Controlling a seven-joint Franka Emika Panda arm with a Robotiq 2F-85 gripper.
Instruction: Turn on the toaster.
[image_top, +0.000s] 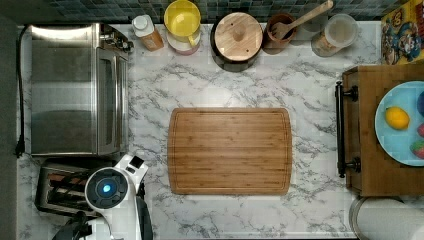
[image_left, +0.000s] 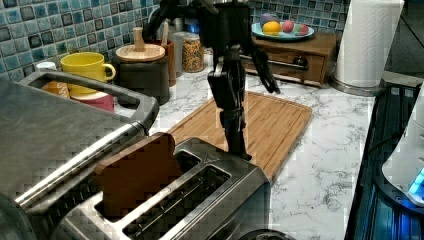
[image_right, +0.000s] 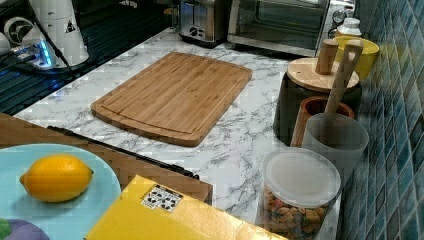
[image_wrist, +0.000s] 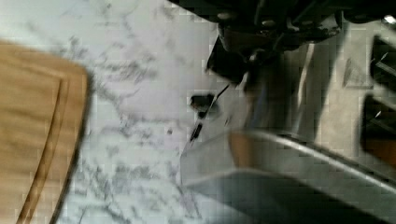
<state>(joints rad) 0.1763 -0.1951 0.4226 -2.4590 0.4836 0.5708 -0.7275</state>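
From my remote station I read the gripper (image_left: 239, 150) in the left view as a dark vertical column, its tip resting at the toaster (image_left: 200, 200) top edge on the end that faces the cutting board (image_left: 280, 125); I cannot tell how far its fingers are parted or whether they hold anything. A slice of bread (image_left: 137, 175) stands up out of the slot nearer the toaster oven (image_left: 50, 130), and the second slot lies beside it. The toaster sits at the counter corner, just beside the toaster oven, with the cutting board near it on the marble countertop (image_left: 330, 165). In the top view the arm's white wrist (image_top: 107, 189) with its blue light overhangs the toaster (image_top: 57, 187) and covers its end toward the cutting board (image_top: 230, 150); the toaster oven (image_top: 70, 90) lies directly above it in the top view. The arm stands roughly upright over the toaster, pointing downward. Along the tiled wall stand a yellow mug (image_top: 182, 20), a dark canister with a wooden lid (image_top: 237, 37), a wooden spoon in a holder (image_top: 282, 27) and a cereal jar (image_top: 337, 35). The right view shows the toaster's front face (image_right: 200, 22) far across the board, plus a lemon (image_right: 56, 177) on a blue plate (image_right: 100, 192). The wrist view shows the toaster's steel edge (image_wrist: 289, 158) close up against marble.
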